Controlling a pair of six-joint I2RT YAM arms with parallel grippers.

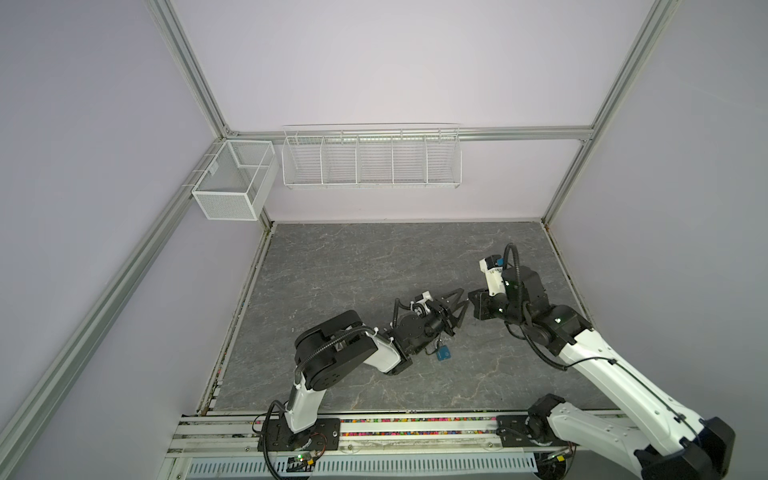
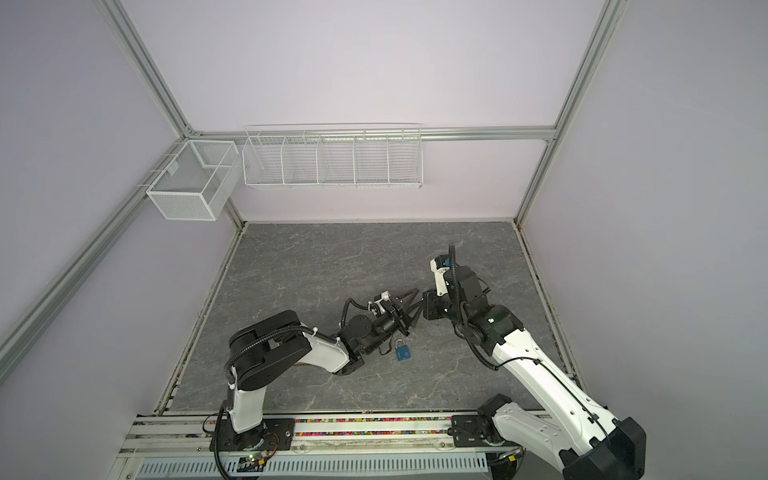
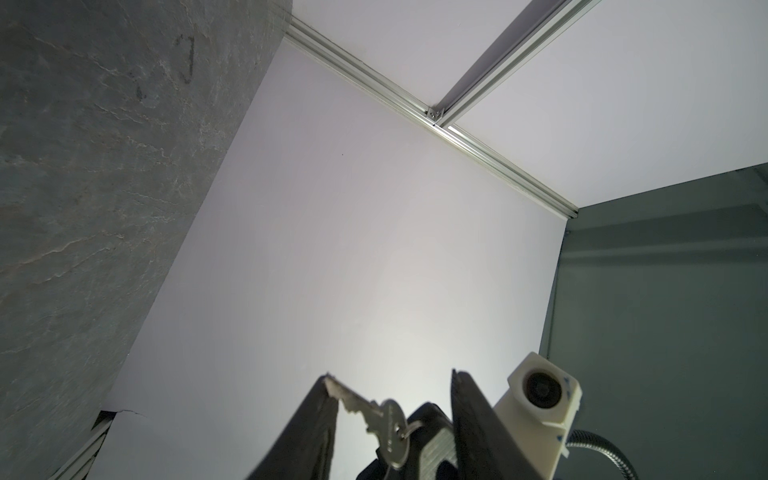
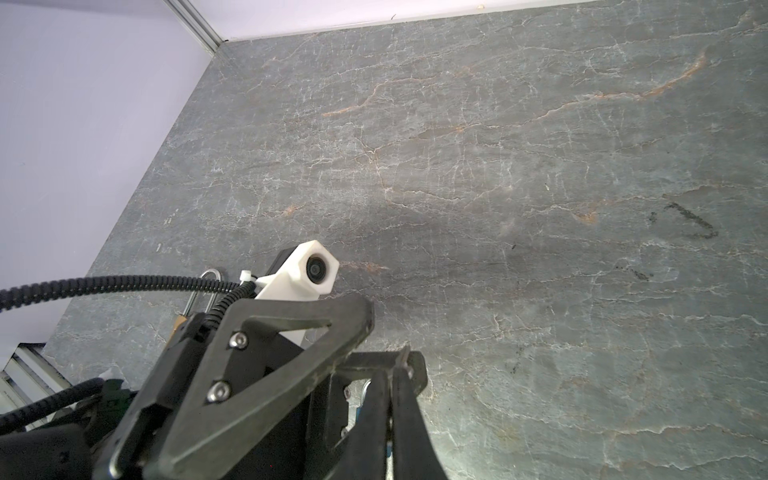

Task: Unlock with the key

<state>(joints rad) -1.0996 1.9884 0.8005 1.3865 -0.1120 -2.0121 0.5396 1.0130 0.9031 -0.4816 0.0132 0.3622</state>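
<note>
Your left gripper (image 3: 390, 374) stands part open, its two black fingers well apart, and it grips nothing. The small silver metal key (image 3: 386, 424) hangs in the gap between them. Its toothed blade slants across, and the tip touches the inner face of one finger (image 3: 322, 415). The other finger (image 3: 469, 415) stands clear of it. The key's round head has a thin ring through it and sits against the black nose of your right gripper (image 4: 403, 365).

The right gripper's fingers are pressed fully together, and it carries the key by the head end. The exact pinch point is hidden. In both top views the two grippers meet nose to nose, left gripper (image 1: 464, 297) against right gripper (image 1: 473, 302), raised above the grey veined stone-look tabletop (image 1: 332, 270).

The blue padlock with a silver shackle (image 2: 403, 352) lies flat on that tabletop. It is lower than the left gripper, back behind its fingertips and just beside its wrist, and it touches neither gripper. It also shows in a top view at (image 1: 443, 353). From the right wrist camera only its shackle (image 4: 210, 276) shows, beyond the left gripper's finger and a black ribbed cable (image 4: 104, 284).
</note>
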